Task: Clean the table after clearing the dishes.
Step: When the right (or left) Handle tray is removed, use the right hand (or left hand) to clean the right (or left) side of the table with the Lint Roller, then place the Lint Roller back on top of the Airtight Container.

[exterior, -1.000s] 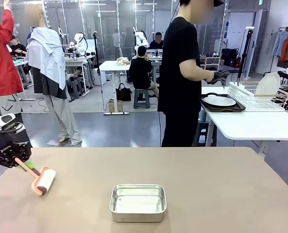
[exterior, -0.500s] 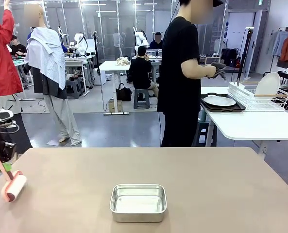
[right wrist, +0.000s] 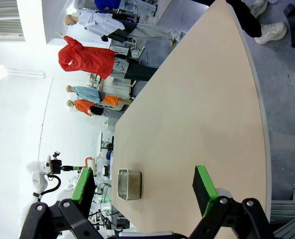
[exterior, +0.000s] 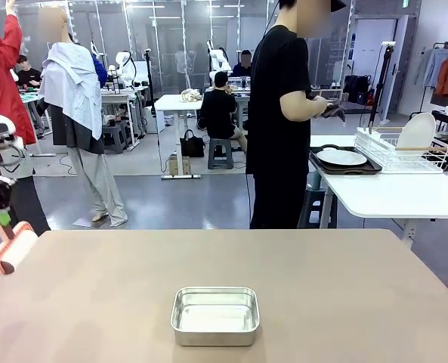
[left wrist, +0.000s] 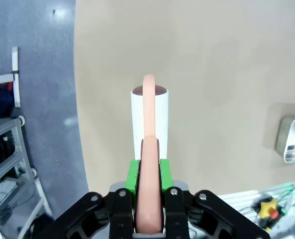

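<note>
Wiping step on. Left tool (left wrist: 148,199) clamped on lint roller (exterior: 12,248) handle, roller at desk (exterior: 322,287) 9 o'clock edge. Right tool (right wrist: 146,191) wide open, empty. Plates (exterior: 341,157) already parked on side table, 2 o'clock. Next: probably keep roller lifted near that edge.

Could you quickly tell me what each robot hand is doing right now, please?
Left hand: closed on the lint roller.
Right hand: open, holding nothing.
</note>
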`<state>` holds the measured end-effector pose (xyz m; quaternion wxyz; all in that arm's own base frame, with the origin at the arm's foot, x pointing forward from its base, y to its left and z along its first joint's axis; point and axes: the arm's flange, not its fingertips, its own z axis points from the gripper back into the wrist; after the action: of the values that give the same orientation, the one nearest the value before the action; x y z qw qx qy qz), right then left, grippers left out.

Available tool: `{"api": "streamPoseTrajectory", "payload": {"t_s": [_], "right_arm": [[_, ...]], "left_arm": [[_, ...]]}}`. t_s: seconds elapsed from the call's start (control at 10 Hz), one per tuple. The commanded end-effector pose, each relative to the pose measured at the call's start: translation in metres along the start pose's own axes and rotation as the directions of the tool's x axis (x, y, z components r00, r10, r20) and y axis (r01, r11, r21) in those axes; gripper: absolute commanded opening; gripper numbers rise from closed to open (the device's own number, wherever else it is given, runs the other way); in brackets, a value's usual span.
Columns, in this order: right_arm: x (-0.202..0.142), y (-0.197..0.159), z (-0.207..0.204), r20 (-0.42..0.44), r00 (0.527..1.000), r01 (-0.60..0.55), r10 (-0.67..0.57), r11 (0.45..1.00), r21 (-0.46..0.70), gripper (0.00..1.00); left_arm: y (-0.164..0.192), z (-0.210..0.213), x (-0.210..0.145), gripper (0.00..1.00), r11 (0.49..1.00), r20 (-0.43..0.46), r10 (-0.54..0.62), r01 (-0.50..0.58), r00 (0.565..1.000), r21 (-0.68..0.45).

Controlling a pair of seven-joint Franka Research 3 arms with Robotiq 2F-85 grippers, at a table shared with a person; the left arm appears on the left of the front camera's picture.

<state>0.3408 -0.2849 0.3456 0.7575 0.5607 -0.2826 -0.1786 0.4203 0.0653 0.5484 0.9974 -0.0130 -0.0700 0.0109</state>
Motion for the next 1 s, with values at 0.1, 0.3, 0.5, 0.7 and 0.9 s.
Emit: {"api": "streamPoseTrajectory", "payload": {"t_s": [0.1,0.3,0.5,0.7,0.9], "right_arm": [[-0.002,0.002,0.0,0.004,1.0,-0.005,0.005,1.0,-0.005,1.0],[-0.002,0.002,0.0,0.004,1.0,-0.005,0.005,1.0,-0.005,1.0],[-0.002,0.002,0.0,0.004,1.0,-0.005,0.005,1.0,-0.005,1.0],[-0.002,0.002,0.0,0.004,1.0,-0.005,0.005,1.0,-0.005,1.0],[-0.002,0.002,0.0,0.004,1.0,-0.005,0.005,1.0,-0.005,1.0]], "left_arm": [[0.0,0.0,0.0,0.2,1.0,0.0,0.0,0.0,1.0,0.0],[0.0,0.0,0.0,0.2,1.0,0.0,0.0,0.0,1.0,0.0],[0.0,0.0,0.0,0.2,1.0,0.0,0.0,0.0,1.0,0.0],[0.0,0.0,0.0,0.2,1.0,0.0,0.0,0.0,1.0,0.0],[0.0,0.0,0.0,0.2,1.0,0.0,0.0,0.0,1.0,0.0]]}}
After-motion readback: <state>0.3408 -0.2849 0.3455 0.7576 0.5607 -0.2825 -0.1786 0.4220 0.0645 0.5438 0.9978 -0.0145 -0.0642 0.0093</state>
